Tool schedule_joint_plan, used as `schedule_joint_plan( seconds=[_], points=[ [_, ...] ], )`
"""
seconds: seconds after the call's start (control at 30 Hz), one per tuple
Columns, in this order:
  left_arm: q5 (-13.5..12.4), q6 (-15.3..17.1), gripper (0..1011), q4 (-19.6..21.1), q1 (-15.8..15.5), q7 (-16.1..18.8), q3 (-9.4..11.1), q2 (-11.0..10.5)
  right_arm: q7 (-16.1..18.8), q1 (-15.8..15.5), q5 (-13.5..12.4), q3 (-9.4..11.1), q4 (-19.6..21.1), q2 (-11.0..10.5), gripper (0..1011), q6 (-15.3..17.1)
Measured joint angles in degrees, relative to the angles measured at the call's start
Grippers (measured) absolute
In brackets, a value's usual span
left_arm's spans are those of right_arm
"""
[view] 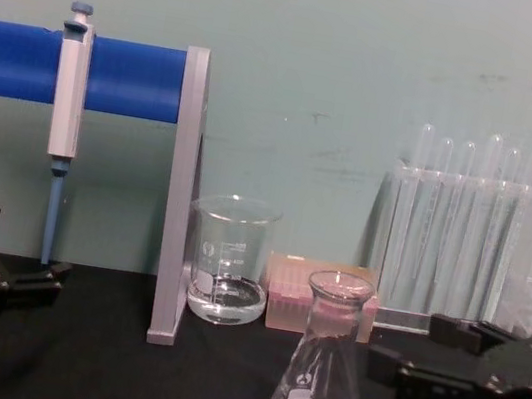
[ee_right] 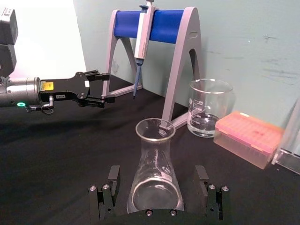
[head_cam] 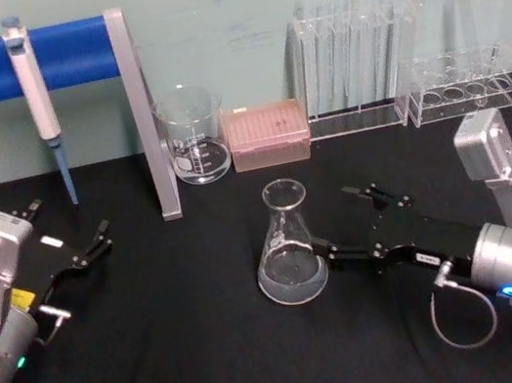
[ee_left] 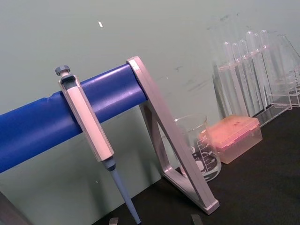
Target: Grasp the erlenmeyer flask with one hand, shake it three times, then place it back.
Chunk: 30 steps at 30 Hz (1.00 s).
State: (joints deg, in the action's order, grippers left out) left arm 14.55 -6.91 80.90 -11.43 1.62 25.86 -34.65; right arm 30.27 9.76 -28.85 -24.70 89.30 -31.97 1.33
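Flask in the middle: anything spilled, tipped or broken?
Nothing stands out. The erlenmeyer flask stands upright and intact on the table, no spill around it, with the open right hand still to its right; the left hand sits idle apart.

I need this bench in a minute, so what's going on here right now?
The right claw is open, with both fingers still to the right of the erlenmeyer flask, not clamped on the glass. The flask stands upright on the black table, in front of the beaker and the pink tip box. The left claw sits open at the table's left, below the pipette on its stand, holding nothing. The flask is not lifted at this moment.
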Motion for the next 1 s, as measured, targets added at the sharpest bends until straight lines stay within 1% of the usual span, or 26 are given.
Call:
schedule_joint_plan(
  seconds=[0.5,1.0],
  points=[
    [0.0,0.0,1001,0.0,0.0,0.0,0.0,0.0,0.9,4.7,3.0,-2.6,-4.9,3.9,1002,0.0],
    [0.0,0.0,1001,0.0,0.0,0.0,0.0,0.0,1.3,8.7,5.5,-4.1,-10.0,7.2,1003,-1.1]
  ],
)
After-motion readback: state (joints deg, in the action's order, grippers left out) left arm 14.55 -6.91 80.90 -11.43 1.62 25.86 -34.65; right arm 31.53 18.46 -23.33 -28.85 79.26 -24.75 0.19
